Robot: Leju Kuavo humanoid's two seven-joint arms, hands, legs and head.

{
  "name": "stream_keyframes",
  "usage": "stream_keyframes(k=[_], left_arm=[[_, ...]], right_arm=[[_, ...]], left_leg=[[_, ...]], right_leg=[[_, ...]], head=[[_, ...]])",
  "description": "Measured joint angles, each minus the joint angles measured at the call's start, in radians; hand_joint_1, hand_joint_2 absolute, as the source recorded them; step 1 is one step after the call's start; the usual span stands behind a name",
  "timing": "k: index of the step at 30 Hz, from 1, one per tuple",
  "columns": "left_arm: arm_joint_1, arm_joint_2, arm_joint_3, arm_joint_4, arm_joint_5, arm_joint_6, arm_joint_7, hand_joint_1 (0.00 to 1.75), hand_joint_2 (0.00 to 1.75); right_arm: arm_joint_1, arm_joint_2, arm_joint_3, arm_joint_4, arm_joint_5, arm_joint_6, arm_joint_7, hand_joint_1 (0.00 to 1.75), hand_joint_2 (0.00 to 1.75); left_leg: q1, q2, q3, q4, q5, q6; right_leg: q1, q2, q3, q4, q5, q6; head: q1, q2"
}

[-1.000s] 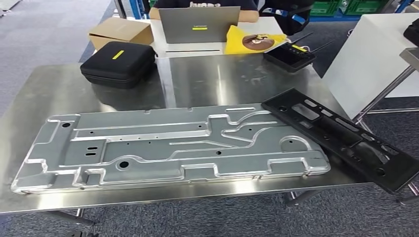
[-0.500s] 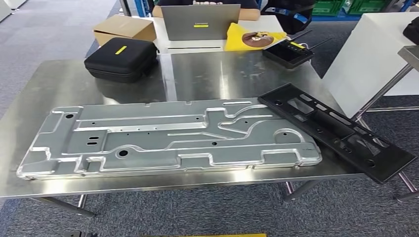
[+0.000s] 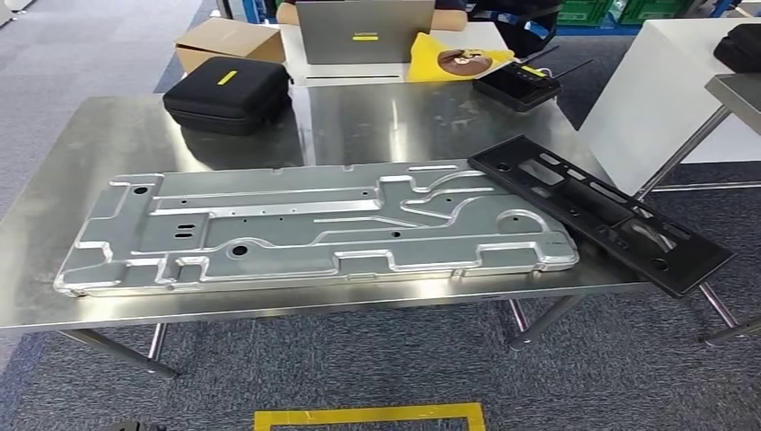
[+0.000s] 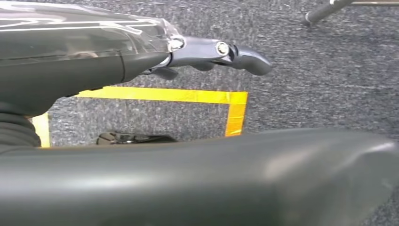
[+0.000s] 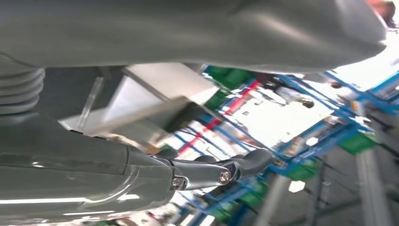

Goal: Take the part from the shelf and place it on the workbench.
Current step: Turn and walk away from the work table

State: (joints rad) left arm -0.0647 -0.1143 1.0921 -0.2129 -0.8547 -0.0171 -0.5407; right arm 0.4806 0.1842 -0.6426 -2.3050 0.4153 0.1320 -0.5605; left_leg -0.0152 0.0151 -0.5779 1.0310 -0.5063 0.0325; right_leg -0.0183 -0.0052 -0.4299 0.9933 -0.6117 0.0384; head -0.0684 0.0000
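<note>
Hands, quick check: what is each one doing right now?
Left hand: open, holding nothing, fingers extended above the carpet.
Right hand: open, holding nothing, fingers extended.

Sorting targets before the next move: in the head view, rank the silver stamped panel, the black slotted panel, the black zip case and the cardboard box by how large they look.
Largest to smallest, as they look:
1. silver stamped panel
2. black slotted panel
3. black zip case
4. cardboard box
The case and box lie farther from the camera, and the box is partly hidden, so their order is unsure.
</note>
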Motion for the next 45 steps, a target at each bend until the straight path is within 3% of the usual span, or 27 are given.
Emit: stream_keyframes(k=[3, 5, 7, 8, 10, 11, 13, 15, 16, 18, 19, 21, 23, 25, 26, 28, 30, 31, 33, 34, 36, 38, 39, 40, 42, 43, 45], left_arm=[[0.001, 0.0, 0.001, 0.0, -0.007, 0.006, 0.002, 0.0, 0.0], [0.002, 0.0, 0.001, 0.0, -0.01, 0.008, 0.003, 0.0, 0.0], [0.002, 0.0, 0.002, 0.0, -0.013, 0.01, 0.003, 0.0, 0.0], [0.002, 0.0, 0.002, 0.0, -0.015, 0.01, 0.004, 0.0, 0.0], [0.002, 0.0, 0.002, 0.0, -0.018, 0.013, 0.004, 0.0, 0.0], [0.001, 0.0, 0.002, 0.0, -0.02, 0.014, 0.004, 0.0, 0.0], [-0.001, 0.0, 0.001, 0.0, -0.024, 0.014, 0.004, 0.0, 0.0], [-0.004, 0.0, 0.001, 0.0, -0.027, 0.015, 0.005, 0.0, 0.0], [-0.006, 0.0, 0.001, 0.0, -0.028, 0.015, 0.005, 0.0, 0.0], [-0.006, -0.001, 0.002, 0.0, -0.029, 0.016, 0.006, 0.0, 0.0], [-0.005, -0.001, 0.002, 0.0, -0.03, 0.017, 0.007, 0.0, 0.0], [-0.005, 0.0, 0.002, 0.0, -0.031, 0.017, 0.008, 0.0, 0.0], [-0.005, 0.0, 0.002, 0.0, -0.036, 0.017, 0.01, 0.0, 0.0], [-0.005, 0.0, 0.002, 0.0, -0.044, 0.017, 0.012, 0.0, 0.0], [-0.005, 0.0, 0.002, 0.0, -0.048, 0.017, 0.013, 0.0, 0.0], [-0.007, 0.0, 0.002, 0.0, -0.055, 0.018, 0.016, 0.0, 0.0], [-0.009, -0.001, 0.002, 0.0, -0.061, 0.018, 0.019, 0.0, 0.0], [-0.01, -0.001, 0.002, 0.0, -0.064, 0.019, 0.02, 0.0, 0.0], [-0.01, 0.0, 0.002, 0.0, -0.068, 0.02, 0.021, 0.0, 0.0], [-0.009, 0.0, 0.002, 0.0, -0.069, 0.021, 0.022, 0.0, 0.0], [-0.007, 0.001, 0.003, 0.0, -0.07, 0.025, 0.023, 0.0, 0.0], [-0.007, 0.001, 0.003, 0.0, -0.071, 0.029, 0.026, 0.0, 0.0], [-0.007, 0.001, 0.003, 0.0, -0.071, 0.03, 0.027, 0.0, 0.0], [-0.007, 0.001, 0.003, 0.0, -0.073, 0.031, 0.028, 0.0, 0.0], [-0.008, 0.001, 0.003, 0.0, -0.077, 0.032, 0.028, 0.0, 0.0], [-0.01, 0.001, 0.003, 0.0, -0.079, 0.032, 0.028, 0.0, 0.0], [-0.014, 0.002, 0.003, 0.0, -0.08, 0.032, 0.028, 0.0, 0.0]], right_arm=[[-0.014, 0.052, -0.035, 0.034, 0.053, 0.071, -0.004, 0.0, 0.0], [-0.025, 0.082, -0.056, 0.065, 0.085, 0.104, -0.007, 0.0, 0.0], [-0.029, 0.104, -0.071, 0.103, 0.106, 0.113, -0.005, 0.0, 0.0], [-0.031, 0.114, -0.077, 0.126, 0.113, 0.113, 0.0, 0.0, 0.0], [-0.034, 0.129, -0.085, 0.173, 0.124, 0.112, 0.014, 0.0, 0.0], [-0.035, 0.135, -0.089, 0.197, 0.129, 0.111, 0.02, 0.0, 0.0], [-0.039, 0.143, -0.096, 0.243, 0.143, 0.11, 0.03, 0.0, 0.0], [-0.046, 0.149, -0.102, 0.293, 0.161, 0.107, 0.038, 0.0, 0.0], [-0.05, 0.151, -0.104, 0.321, 0.172, 0.104, 0.043, 0.0, 0.0], [-0.058, 0.155, -0.112, 0.383, 0.198, 0.093, 0.051, 0.0, 0.0], [-0.061, 0.157, -0.117, 0.415, 0.212, 0.084, 0.051, 0.0, 0.0], [-0.068, 0.159, -0.126, 0.483, 0.239, 0.061, 0.048, 0.0, 0.0], [-0.083, 0.159, -0.137, 0.553, 0.269, 0.04, 0.046, 0.0, 0.0], [-0.106, 0.16, -0.156, 0.644, 0.319, 0.022, 0.043, 0.0, 0.0], [-0.119, 0.161, -0.169, 0.695, 0.352, 0.014, 0.04, 0.0, 0.0], [-0.155, 0.161, -0.201, 0.806, 0.435, -0.006, 0.032, 0.0, 0.0], [-0.2, 0.16, -0.245, 0.928, 0.528, -0.032, 0.018, 0.0, 0.0], [-0.223, 0.158, -0.272, 0.99, 0.57, -0.049, 0.009, 0.0, 0.0], [-0.265, 0.153, -0.328, 1.119, 0.646, -0.093, -0.007, 0.0, 0.0], [-0.284, 0.149, -0.354, 1.181, 0.678, -0.117, -0.011, 0.0, 0.0], [-0.317, 0.141, -0.397, 1.297, 0.726, -0.158, -0.007, 0.0, 0.0], [-0.345, 0.126, -0.435, 1.402, 0.755, -0.192, 0.011, 0.0, 0.0], [-0.36, 0.117, -0.452, 1.453, 0.768, -0.211, 0.022, 0.0, 0.0], [-0.374, 0.105, -0.469, 1.506, 0.781, -0.23, 0.034, 0.0, 0.0], [-0.399, 0.083, -0.496, 1.598, 0.801, -0.264, 0.054, 0.0, 0.0], [-0.41, 0.074, -0.506, 1.635, 0.807, -0.275, 0.061, 0.0, 0.0], [-0.424, 0.059, -0.521, 1.693, 0.816, -0.289, 0.073, 0.0, 0.0]], left_leg=[[0.004, -0.001, -0.009, 0.003, 0.006, -0.02], [0.008, -0.004, -0.028, 0.048, -0.053, -0.035], [0.015, -0.006, -0.056, 0.161, -0.147, -0.046], [0.018, -0.006, -0.066, 0.219, -0.176, -0.05], [0.023, -0.006, -0.046, 0.258, -0.163, -0.055], [0.026, -0.006, -0.011, 0.224, -0.133, -0.057], [0.03, -0.008, 0.093, 0.08, -0.089, -0.058], [0.029, -0.012, 0.165, -0.036, -0.092, -0.05], [0.027, -0.013, 0.174, -0.059, -0.099, -0.044], [0.024, -0.011, 0.159, -0.062, -0.093, -0.025], [0.024, -0.009, 0.148, -0.062, -0.084, -0.012], [0.021, -0.003, 0.121, -0.062, -0.061, 0.007], [0.013, 0.001, 0.091, -0.06, -0.038, 0.015], [0.005, 0.004, 0.058, -0.053, -0.018, 0.019], [0.0, 0.005, 0.042, -0.048, -0.009, 0.02], [-0.006, 0.006, 0.015, -0.036, 0.005, 0.019], [-0.01, 0.007, -0.001, -0.025, 0.018, 0.013], [-0.011, 0.007, -0.007, -0.021, 0.026, 0.009], [-0.01, 0.007, -0.019, -0.018, 0.037, -0.001], [-0.009, 0.004, -0.027, -0.009, 0.022, -0.007], [-0.003, -0.002, -0.046, 0.052, -0.06, -0.022], [0.005, -0.005, -0.063, 0.169, -0.152, -0.034], [0.008, -0.006, -0.065, 0.221, -0.168, -0.038], [0.011, -0.006, -0.056, 0.248, -0.159, -0.041], [0.015, -0.006, 0.006, 0.203, -0.102, -0.042], [0.016, -0.006, 0.06, 0.135, -0.084, -0.04], [0.015, -0.007, 0.161, -0.013, -0.089, -0.032]], right_leg=[[0.003, -0.004, -0.009, -0.011, 0.015, -0.021], [-0.002, -0.009, -0.03, -0.014, 0.035, -0.037], [-0.002, -0.012, -0.058, -0.013, 0.055, -0.041], [-0.003, -0.013, -0.072, -0.011, 0.066, -0.04], [-0.004, -0.014, -0.102, -0.005, 0.085, -0.036], [-0.006, -0.015, -0.117, -0.001, 0.093, -0.032], [-0.008, -0.014, -0.139, 0.01, 0.105, -0.021], [-0.007, -0.013, -0.152, 0.018, 0.119, -0.008], [-0.006, -0.013, -0.158, 0.019, 0.128, 0.0], [-0.008, -0.012, -0.169, 0.02, 0.136, 0.013], [-0.01, -0.01, -0.177, 0.031, 0.118, 0.016], [-0.011, -0.007, -0.2, 0.105, 0.028, 0.018], [-0.009, -0.006, -0.225, 0.23, -0.058, 0.018], [-0.005, -0.006, -0.213, 0.296, -0.057, 0.014], [-0.002, -0.005, -0.183, 0.28, -0.03, 0.01], [0.009, -0.004, -0.077, 0.152, 0.015, -0.008], [0.018, -0.004, 0.015, 0.014, 0.013, -0.024], [0.022, -0.004, 0.036, -0.023, 0.006, -0.028], [0.021, -0.006, 0.028, -0.04, 0.011, -0.038], [0.019, -0.007, 0.017, -0.042, 0.02, -0.046], [0.014, -0.01, -0.012, -0.044, 0.043, -0.061], [0.014, -0.011, -0.044, -0.04, 0.067, -0.063], [0.014, -0.011, -0.062, -0.036, 0.078, -0.062], [0.014, -0.012, -0.081, -0.03, 0.088, -0.06], [0.014, -0.014, -0.118, -0.014, 0.104, -0.056], [0.014, -0.014, -0.134, -0.005, 0.111, -0.053], [0.016, -0.014, -0.157, 0.01, 0.125, -0.044]], head=[[-0.001, 0.0], [-0.001, 0.0], [-0.002, 0.0], [-0.002, 0.0], [-0.002, 0.0], [-0.002, 0.0], [-0.002, 0.0], [-0.002, 0.0], [-0.001, 0.0], [-0.001, 0.0], [-0.001, 0.0], [0.0, 0.0], [0.0, 0.0], [0.0, 0.0], [0.0, 0.0], [0.0, 0.0], [-0.001, 0.0], [-0.002, 0.0], [-0.002, 0.0], [-0.003, 0.0], [-0.004, 0.0], [-0.005, 0.0], [-0.005, 0.0], [-0.005, 0.0], [-0.005, 0.0], [-0.005, 0.0], [-0.005, 0.0]])
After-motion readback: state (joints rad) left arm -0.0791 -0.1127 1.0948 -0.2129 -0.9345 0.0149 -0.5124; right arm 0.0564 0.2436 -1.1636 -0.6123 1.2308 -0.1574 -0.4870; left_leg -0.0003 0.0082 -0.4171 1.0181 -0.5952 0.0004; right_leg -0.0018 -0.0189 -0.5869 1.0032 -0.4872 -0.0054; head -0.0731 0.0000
